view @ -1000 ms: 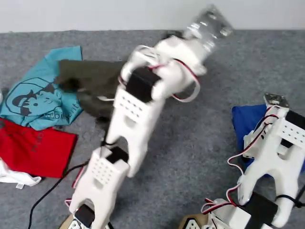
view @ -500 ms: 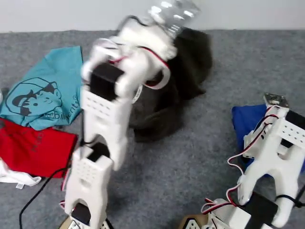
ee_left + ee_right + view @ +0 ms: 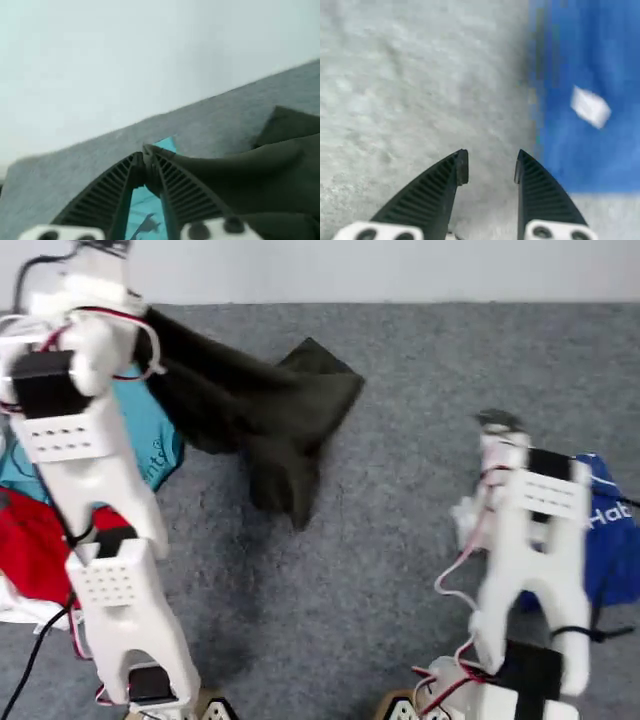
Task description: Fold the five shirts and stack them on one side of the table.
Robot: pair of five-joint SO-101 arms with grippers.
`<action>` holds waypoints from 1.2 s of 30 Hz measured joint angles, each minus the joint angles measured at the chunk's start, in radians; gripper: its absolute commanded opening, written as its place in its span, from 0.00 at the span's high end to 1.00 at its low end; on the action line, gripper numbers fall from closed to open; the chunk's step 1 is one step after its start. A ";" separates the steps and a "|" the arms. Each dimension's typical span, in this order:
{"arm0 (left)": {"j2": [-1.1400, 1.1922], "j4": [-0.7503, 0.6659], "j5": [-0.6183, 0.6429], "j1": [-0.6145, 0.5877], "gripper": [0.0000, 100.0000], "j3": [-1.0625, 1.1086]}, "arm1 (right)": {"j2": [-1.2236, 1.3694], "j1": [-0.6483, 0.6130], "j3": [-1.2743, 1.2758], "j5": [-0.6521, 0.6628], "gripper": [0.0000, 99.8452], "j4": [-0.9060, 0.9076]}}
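On the grey tabletop (image 3: pixel 420 500), found a dark olive shirt (image 3: pixel 270 410) stretched from the far left corner toward the middle, one end lifted, the rest crumpled on the surface. At the left edge, saw a teal shirt (image 3: pixel 155 450), a red shirt (image 3: pixel 30 550) and a white garment (image 3: pixel 25 608); at the right edge, a blue shirt (image 3: pixel 615 540). Had the left tool (image 3: pixel 148 162) pressed together on the olive shirt's lifted end, and the right tool (image 3: pixel 490 167) spread over bare tabletop just beside the blue shirt.
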 measured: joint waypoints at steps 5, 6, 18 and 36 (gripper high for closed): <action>0.000 0.000 0.000 -0.094 0.99 -0.002 | 0.000 -0.236 0.000 -0.021 0.83 -0.130; 0.000 0.000 0.000 -0.114 0.99 -0.002 | 0.000 -0.273 0.000 -0.040 0.83 -0.172; 0.008 0.000 0.000 -0.264 0.99 -0.002 | 0.006 -0.687 0.000 -0.144 0.81 -0.532; 0.008 0.000 0.101 -0.264 0.99 -0.002 | 0.641 -0.921 -0.608 -0.195 0.77 -0.413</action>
